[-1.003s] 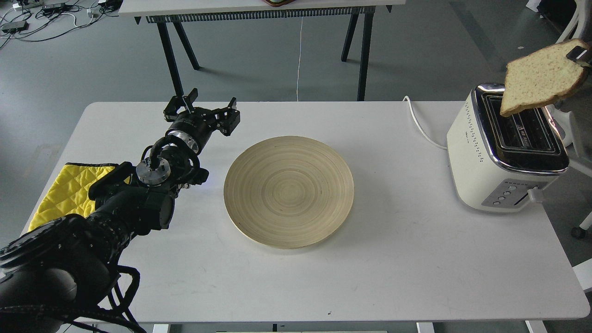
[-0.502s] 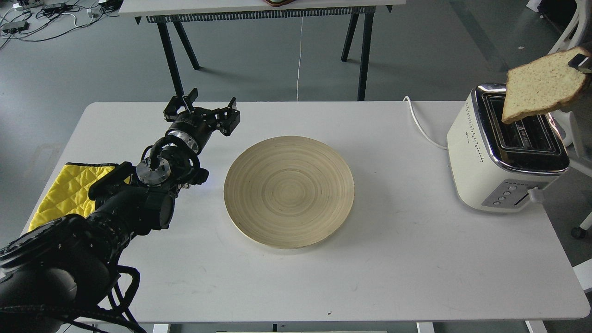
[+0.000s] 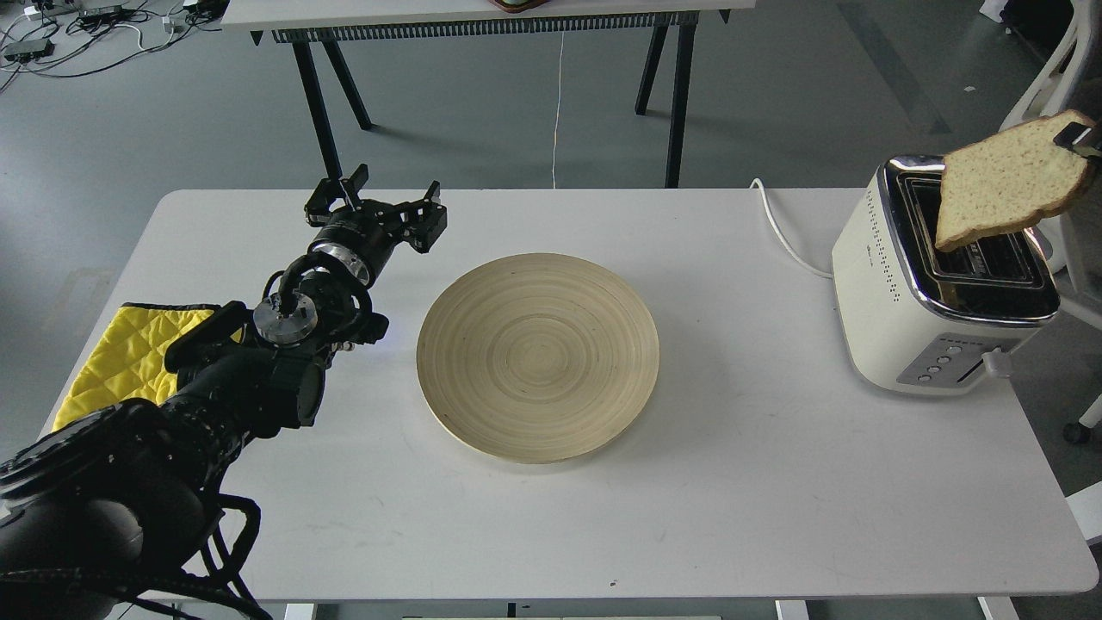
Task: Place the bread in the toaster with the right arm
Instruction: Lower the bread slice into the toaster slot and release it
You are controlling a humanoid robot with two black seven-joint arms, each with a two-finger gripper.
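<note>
Tan bread [image 3: 1007, 179] hangs tilted over toaster [image 3: 934, 288], right pincer [image 3: 1083, 138] clamped on its corner; left pincer [image 3: 379, 209] apart.

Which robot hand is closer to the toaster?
The right one. The right gripper holds the bread just above the toaster, at the view's right edge. The left gripper is far across the table, past the wooden plate.

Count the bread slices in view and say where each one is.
1. The only bread slice hangs tilted in the air above the toaster, at the right edge; none lies on the plate.
</note>
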